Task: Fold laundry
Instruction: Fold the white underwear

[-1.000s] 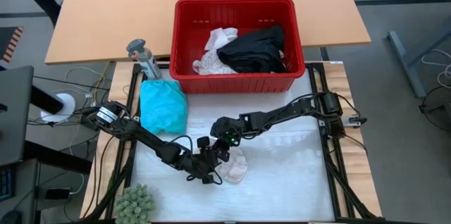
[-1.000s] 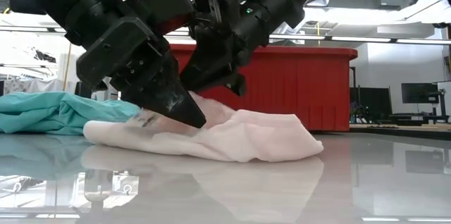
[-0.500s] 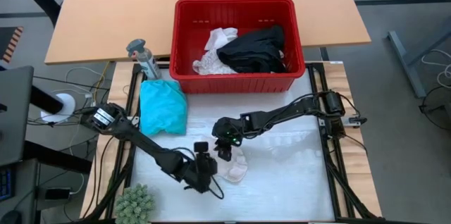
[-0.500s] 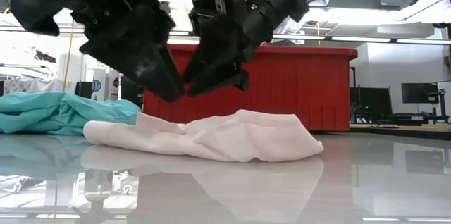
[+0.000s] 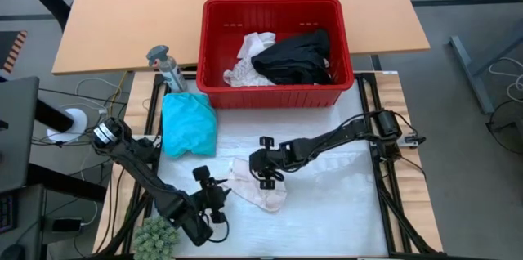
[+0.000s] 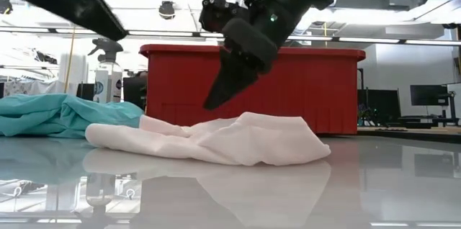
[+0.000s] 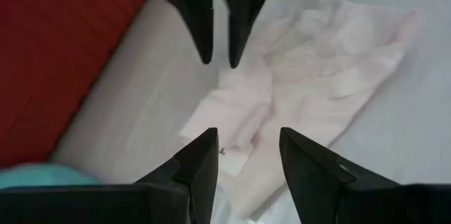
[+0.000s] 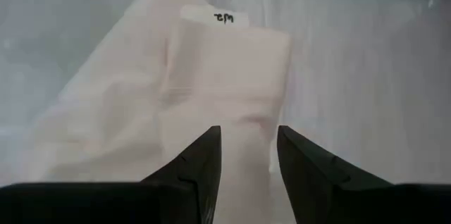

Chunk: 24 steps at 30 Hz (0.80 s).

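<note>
Looking at a cream garment lying crumpled on the white table, near the middle and a bit closer to the front edge. Showing a small white tag with dark marks at one end of it, in the right wrist view.

Holding the right gripper just above the back part of this cream garment. Keeping its two fingers spread apart, with cloth showing through the gap and nothing pinched. In the low view, pointing the tips down at a slant and not touching the cloth.

Holding the left gripper just beside the garment, on the side nearer the left edge, and lifted up off the table. Spreading its fingers too, with nothing between them.

Seeing a teal garment bunched up by the left edge, toward the back, just in front of the red basket. Finding the basket at the back edge, with a black garment and a white garment piled inside.

Spotting a spray bottle standing just left of the basket, and a fuzzy green plant sitting at the front left corner.
</note>
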Available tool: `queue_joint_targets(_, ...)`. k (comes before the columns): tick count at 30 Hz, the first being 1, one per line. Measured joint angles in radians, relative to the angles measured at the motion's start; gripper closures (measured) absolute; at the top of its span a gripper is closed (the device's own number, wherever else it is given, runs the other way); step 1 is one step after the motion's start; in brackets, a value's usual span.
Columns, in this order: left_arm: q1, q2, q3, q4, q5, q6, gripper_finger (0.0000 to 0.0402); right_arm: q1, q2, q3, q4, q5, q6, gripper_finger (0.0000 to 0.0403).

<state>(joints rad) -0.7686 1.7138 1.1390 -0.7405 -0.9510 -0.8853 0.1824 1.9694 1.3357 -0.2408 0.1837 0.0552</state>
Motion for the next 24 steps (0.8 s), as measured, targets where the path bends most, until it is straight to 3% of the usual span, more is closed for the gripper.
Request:
queue_joint_targets(12,-0.004,0.001,-0.079,0.039,-0.048,-0.138,0.026,0.06,0.028,0.001,0.183,0.006,-0.071,0.0239)
queue_joint_targets(20,-0.005,0.003,-0.183,0.191,-0.036,-0.193,0.026,0.071,0.074,0.001,0.253,0.025,-0.075,0.0239)
queue_joint_targets(24,-0.003,0.003,-0.196,0.215,0.023,-0.201,0.026,0.073,0.082,0.0,0.241,0.03,-0.064,0.0239)
